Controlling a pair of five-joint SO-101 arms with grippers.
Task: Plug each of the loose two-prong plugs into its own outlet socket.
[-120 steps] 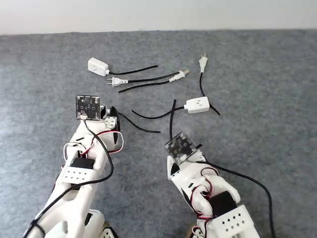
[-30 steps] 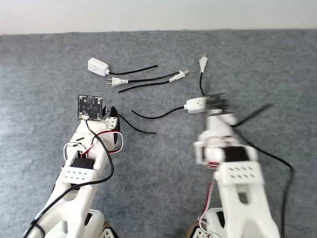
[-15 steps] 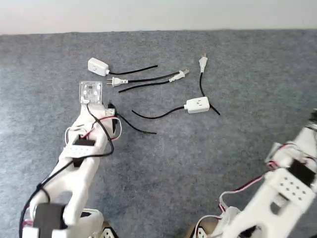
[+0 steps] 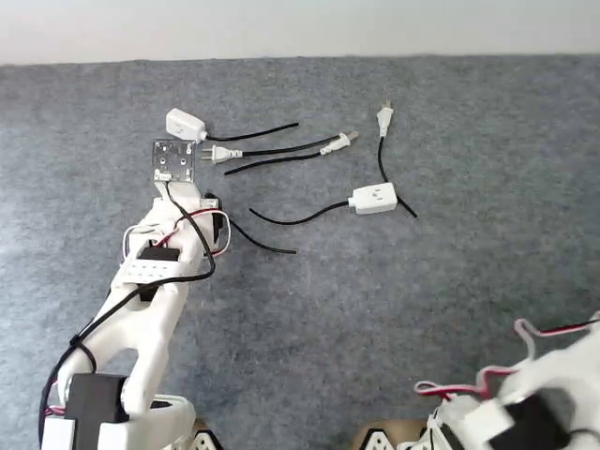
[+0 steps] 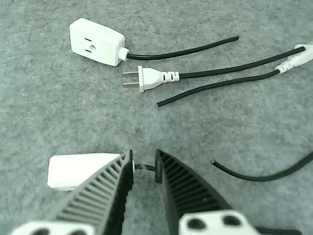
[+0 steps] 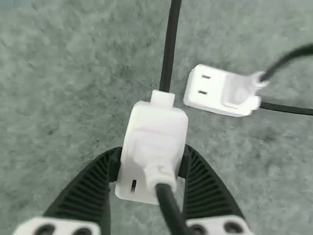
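Wiring lay on the grey carpet [image 4: 469, 141]: in the upper left of the high view, a loose plug [image 4: 217, 155] and an outlet socket [image 4: 185, 125] sat apart, the left hand [image 5: 143, 155] near them, slightly open and empty. The right hand [image 6: 150, 152] was closed on a white corded socket [image 6: 154, 129].

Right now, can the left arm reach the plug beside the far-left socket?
Probably yes: the left gripper, slightly open, sits just short of the plug, uncovered on the carpet; a loose cord end lies alongside.
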